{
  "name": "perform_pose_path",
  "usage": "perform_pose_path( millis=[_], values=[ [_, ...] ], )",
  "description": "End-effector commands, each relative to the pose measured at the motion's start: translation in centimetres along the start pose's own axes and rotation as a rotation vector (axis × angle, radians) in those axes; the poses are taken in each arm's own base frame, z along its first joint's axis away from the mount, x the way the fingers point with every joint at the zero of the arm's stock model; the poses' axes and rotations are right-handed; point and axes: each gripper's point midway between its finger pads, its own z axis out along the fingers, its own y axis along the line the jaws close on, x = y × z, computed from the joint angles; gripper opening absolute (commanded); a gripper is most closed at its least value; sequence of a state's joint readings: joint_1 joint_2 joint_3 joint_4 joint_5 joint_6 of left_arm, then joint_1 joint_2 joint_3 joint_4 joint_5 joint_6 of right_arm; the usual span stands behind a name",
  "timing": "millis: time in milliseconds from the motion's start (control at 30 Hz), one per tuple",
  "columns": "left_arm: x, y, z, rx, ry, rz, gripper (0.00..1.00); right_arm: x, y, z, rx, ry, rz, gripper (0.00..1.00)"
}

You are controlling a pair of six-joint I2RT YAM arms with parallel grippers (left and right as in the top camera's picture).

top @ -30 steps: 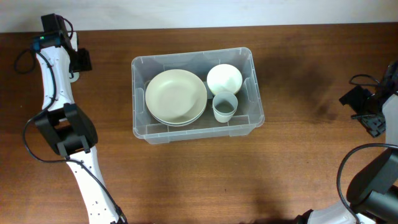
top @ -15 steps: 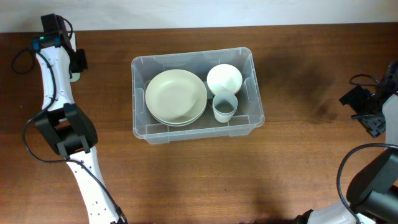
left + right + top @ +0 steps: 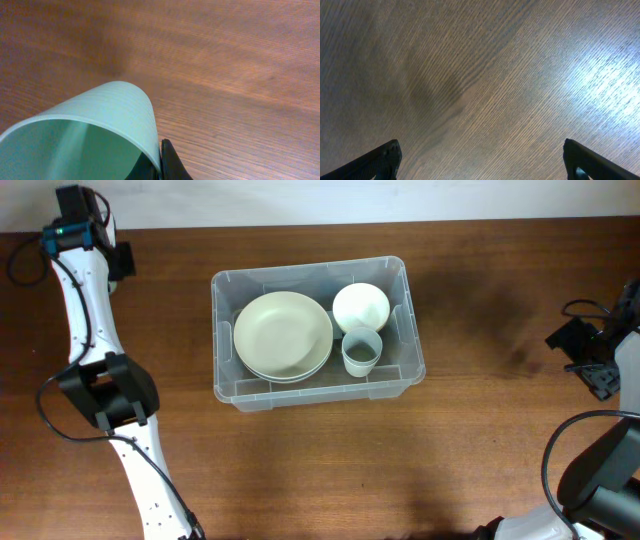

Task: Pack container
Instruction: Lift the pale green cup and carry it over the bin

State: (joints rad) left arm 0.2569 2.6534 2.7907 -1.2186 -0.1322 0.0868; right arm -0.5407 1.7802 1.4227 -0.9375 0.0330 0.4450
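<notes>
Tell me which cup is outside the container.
The pale green cup gripped by the left hand; the other cup stands inside the container, beside the white bowl.

Container (image 3: 310, 395) mid-table, plates (image 3: 283, 333), bowl (image 3: 360, 306), cup (image 3: 361, 352) filling it, open tabletop (image 3: 300, 470) all around

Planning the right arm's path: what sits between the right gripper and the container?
Only bare table, seen overhead, between the right gripper and the container.
</notes>
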Motion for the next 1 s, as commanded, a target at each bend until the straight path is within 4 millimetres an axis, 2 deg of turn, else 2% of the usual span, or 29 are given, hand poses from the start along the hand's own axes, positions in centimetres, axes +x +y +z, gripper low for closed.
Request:
perform_pose_path(
  millis=[0,67,167,200,300,367,567,667,800,967],
  values=[
    [-4.3,-2.4,-9.1,0.023,-0.18,0.036,0.01,0.0,0.0,-0.2,0.001,-0.007,0.003,0.99],
    [-4.9,-4.6,-12.6,0.077,-0.227,0.065,0.01,0.0,0.0,-0.2,0.001,-0.007,0.003,0.99],
    [-4.7,-9.5,-18.0,0.218,-0.279,0.131,0.01,0.0,0.0,-0.2,0.001,-0.007,0.003,0.99],
    [-4.3,-11.8,-20.1,0.278,-0.294,0.164,0.01,0.0,0.0,-0.2,0.001,-0.007,0.003,0.99],
    [-2.5,-16.9,-24.7,0.398,-0.308,0.251,0.01,0.0,0.0,-0.2,0.001,-0.007,0.003,0.99],
    [-0.3,-20.7,-27.2,0.467,-0.285,0.324,0.01,0.0,0.0,-0.2,0.001,-0.007,0.003,0.99],
    [8.2,-30.2,-30.7,0.579,-0.134,0.555,0.01,0.0,0.0,-0.2,0.001,-0.007,0.003,0.99],
    [11.7,-33.6,-32.2,0.617,-0.091,0.651,0.01,0.0,0.0,-0.2,0.001,-0.007,0.003,0.99],
    [14.7,-36.9,-34.1,0.659,-0.079,0.721,0.01,0.0,0.0,-0.2,0.001,-0.007,0.003,0.99],
    [17.1,-39.0,-35.3,0.687,-0.066,0.776,0.01,0.0,0.0,-0.2,0.001,-0.007,0.003,0.99]
  ],
)
